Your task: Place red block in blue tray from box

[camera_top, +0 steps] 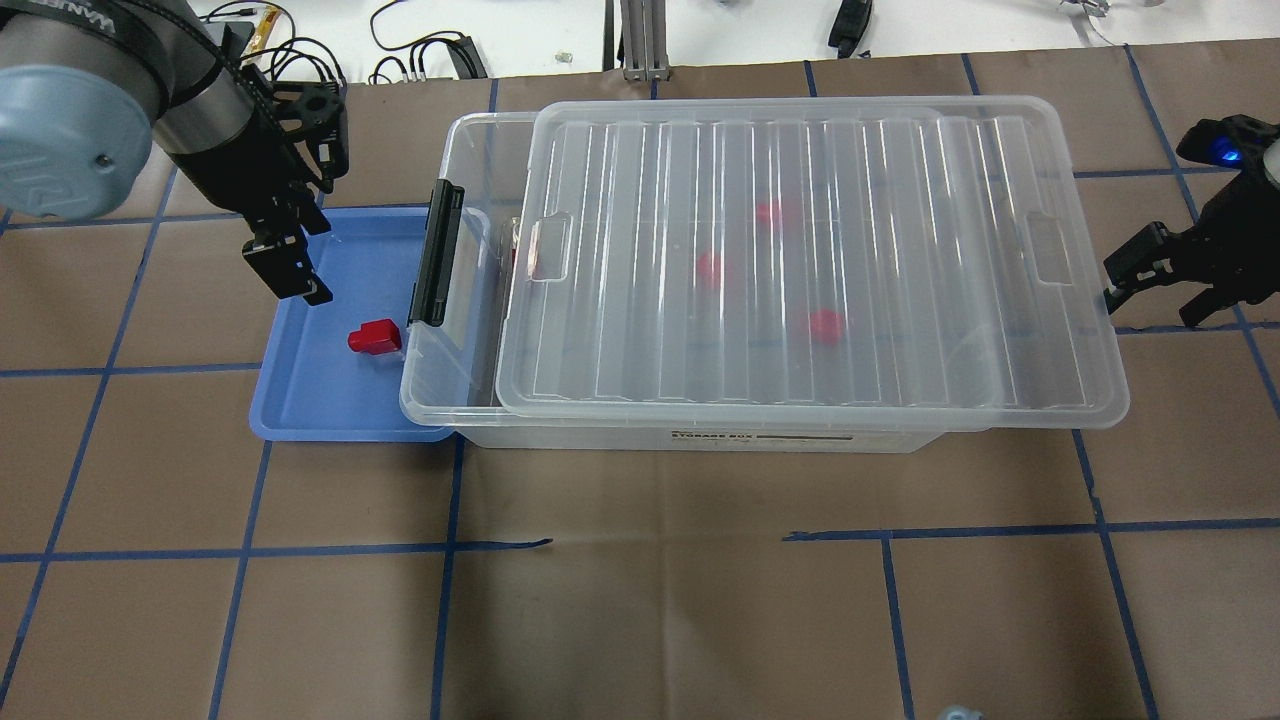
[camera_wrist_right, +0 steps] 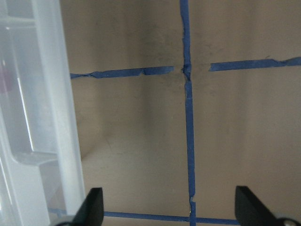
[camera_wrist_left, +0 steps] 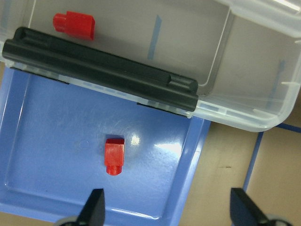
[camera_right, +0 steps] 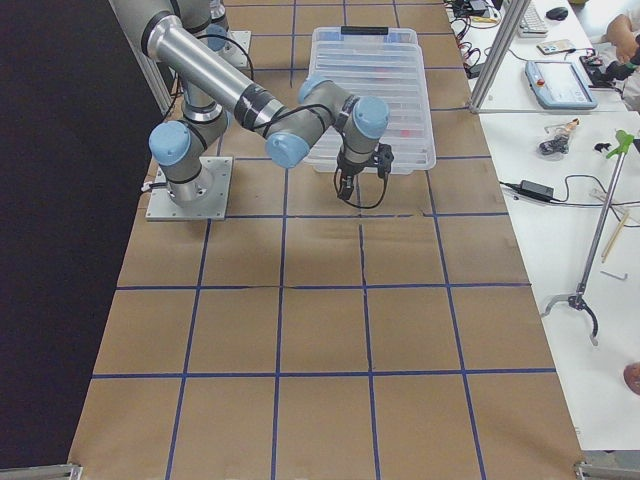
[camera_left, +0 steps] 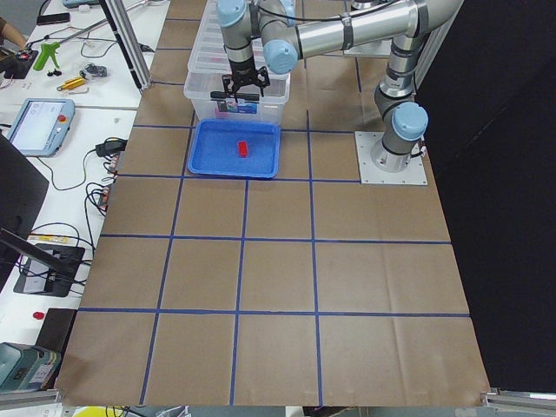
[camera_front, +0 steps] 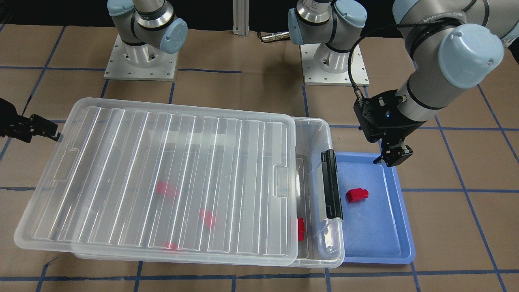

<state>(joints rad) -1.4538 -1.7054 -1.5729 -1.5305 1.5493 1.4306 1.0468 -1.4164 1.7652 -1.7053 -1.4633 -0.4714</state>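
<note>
One red block (camera_front: 357, 195) lies flat in the blue tray (camera_front: 385, 235), also seen from above (camera_top: 374, 337) and in the left wrist view (camera_wrist_left: 114, 155). My left gripper (camera_front: 393, 156) hangs open and empty above the tray's robot-side part (camera_top: 290, 270), apart from the block. The clear box (camera_top: 470, 150) stands beside the tray (camera_top: 320, 400), with its lid (camera_top: 800, 260) slid off the end that has the black latch bar (camera_top: 437, 252). More red blocks lie in the box: one in the uncovered gap (camera_wrist_left: 74, 24), others blurred under the lid (camera_top: 712, 268). My right gripper (camera_top: 1160, 300) is open and empty beyond the box's far end.
The box's open end overhangs the tray's edge (camera_wrist_left: 197, 141). The right wrist view shows the lid's rim (camera_wrist_right: 56, 117) and brown paper with blue tape lines (camera_wrist_right: 188, 141). Both arm bases (camera_front: 140, 61) stand on plates at the table's robot side.
</note>
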